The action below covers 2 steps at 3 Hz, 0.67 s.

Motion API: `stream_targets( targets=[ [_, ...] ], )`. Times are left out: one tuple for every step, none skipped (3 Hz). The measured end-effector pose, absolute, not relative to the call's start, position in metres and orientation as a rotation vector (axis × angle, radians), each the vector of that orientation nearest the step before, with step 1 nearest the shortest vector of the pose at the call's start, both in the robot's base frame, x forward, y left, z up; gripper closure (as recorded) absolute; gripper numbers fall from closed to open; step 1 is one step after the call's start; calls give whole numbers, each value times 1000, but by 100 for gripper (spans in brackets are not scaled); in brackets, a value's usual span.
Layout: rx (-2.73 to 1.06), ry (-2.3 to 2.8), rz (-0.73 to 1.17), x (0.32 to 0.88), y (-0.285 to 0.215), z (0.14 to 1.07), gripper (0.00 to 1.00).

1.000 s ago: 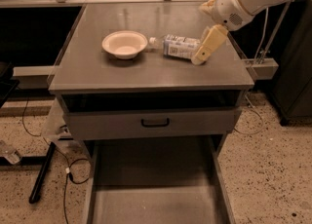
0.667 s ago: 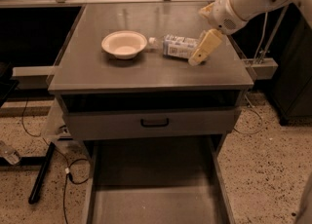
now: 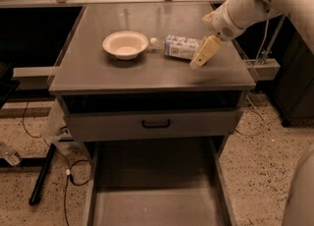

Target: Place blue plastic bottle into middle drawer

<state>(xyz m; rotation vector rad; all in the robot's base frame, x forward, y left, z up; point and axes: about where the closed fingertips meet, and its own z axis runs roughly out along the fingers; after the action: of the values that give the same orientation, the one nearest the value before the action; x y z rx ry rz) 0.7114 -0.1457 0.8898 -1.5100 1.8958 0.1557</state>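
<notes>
The blue plastic bottle (image 3: 180,46) lies on its side on the grey cabinet top (image 3: 147,72), white cap pointing left toward a white bowl (image 3: 125,44). My gripper (image 3: 204,54) hangs from the white arm (image 3: 255,4) at the bottle's right end, angled down and to the left, its tip just above the top. It touches or nearly touches the bottle's base. The middle drawer (image 3: 154,190) is pulled out below, with a bare grey floor and nothing in it.
A grey drawer front with a black handle (image 3: 156,123) sits closed under the cabinet top, above the open drawer. Cables (image 3: 68,171) and a black leg (image 3: 41,176) lie on the speckled floor at left. A rail (image 3: 262,65) sticks out at right.
My gripper has moved slightly down and to the left, closer to the bottle's right end. The bottle and bowl have not moved.
</notes>
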Motion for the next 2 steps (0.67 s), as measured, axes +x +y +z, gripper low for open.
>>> stream_targets(
  targets=[
    [-1482,1918,173,727,-151,875,0],
    [-1462,1942,192,739,-157,862,0]
  ],
)
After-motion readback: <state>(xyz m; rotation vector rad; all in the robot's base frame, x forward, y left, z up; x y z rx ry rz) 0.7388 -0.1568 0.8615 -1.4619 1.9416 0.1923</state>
